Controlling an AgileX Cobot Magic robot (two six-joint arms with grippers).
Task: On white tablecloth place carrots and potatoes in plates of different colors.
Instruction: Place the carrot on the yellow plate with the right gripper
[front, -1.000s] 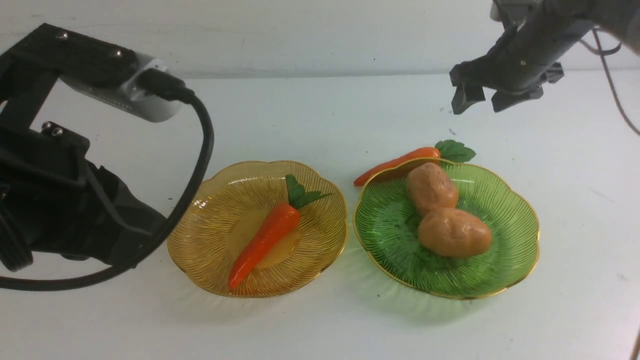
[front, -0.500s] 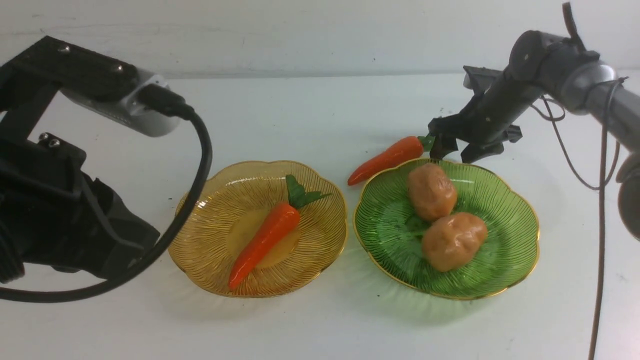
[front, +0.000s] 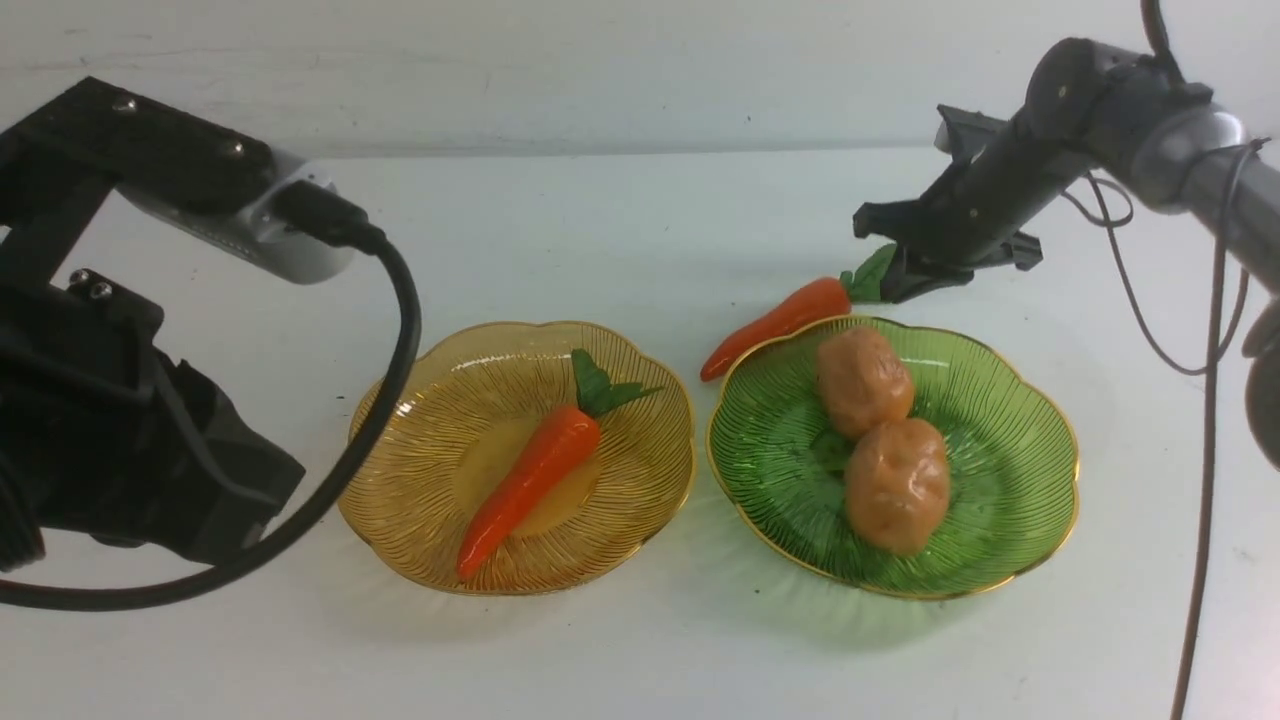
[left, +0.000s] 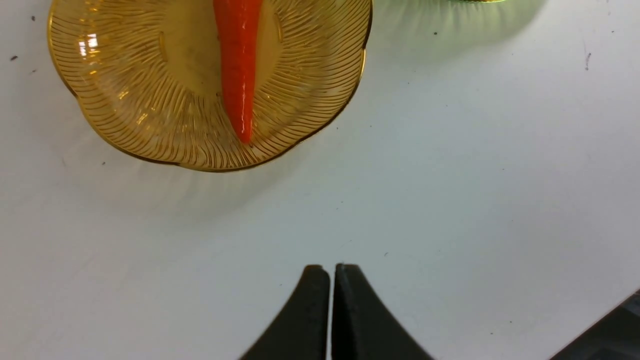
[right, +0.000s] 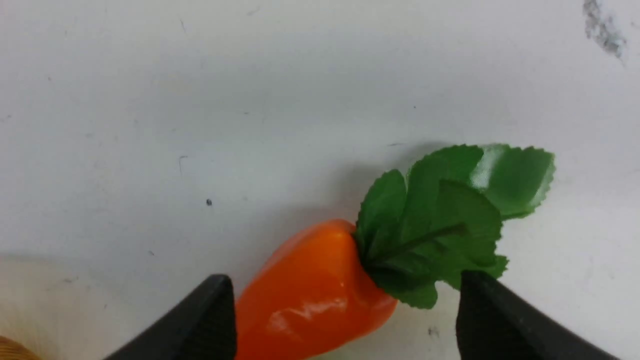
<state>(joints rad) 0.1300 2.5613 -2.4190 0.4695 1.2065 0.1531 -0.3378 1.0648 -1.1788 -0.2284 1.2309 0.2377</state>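
A glossy orange toy carrot with green leaves (front: 778, 322) lies on the plain white tablecloth (front: 560, 240), just beyond the far left edge of a ribbed green scalloped dish with a gold rim (front: 1020, 470). The black right gripper (right: 347, 315) is over its leafy end, jaws apart. Two lumpy tan-orange toy potatoes (front: 898, 487) touch inside the green dish. Another orange toy carrot (front: 530, 485) rests diagonally in the ribbed amber scalloped dish (front: 400, 490). The black left gripper (left: 331, 270) has its jaws together.

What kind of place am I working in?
Probably a robot test setup: a robot arm reaches over a white tablecloth, with glossy, toy-like carrots in view.
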